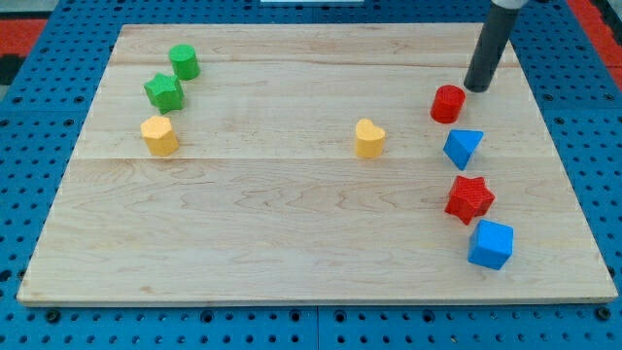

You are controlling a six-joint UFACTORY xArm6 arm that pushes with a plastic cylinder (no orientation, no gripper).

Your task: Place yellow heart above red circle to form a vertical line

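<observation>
The yellow heart point(369, 138) lies near the middle of the wooden board point(292, 224). The red circle point(448, 103) stands at the view's right, up and to the right of the heart. My tip point(476, 87) rests on the board just to the upper right of the red circle, close to it but apart, and far from the yellow heart.
A blue triangle point(463, 148), a red star point(469, 198) and a blue cube point(490, 244) run down the view's right below the red circle. At the upper left are a green cylinder point(184, 61), a green star point(164, 91) and a yellow hexagon point(159, 135).
</observation>
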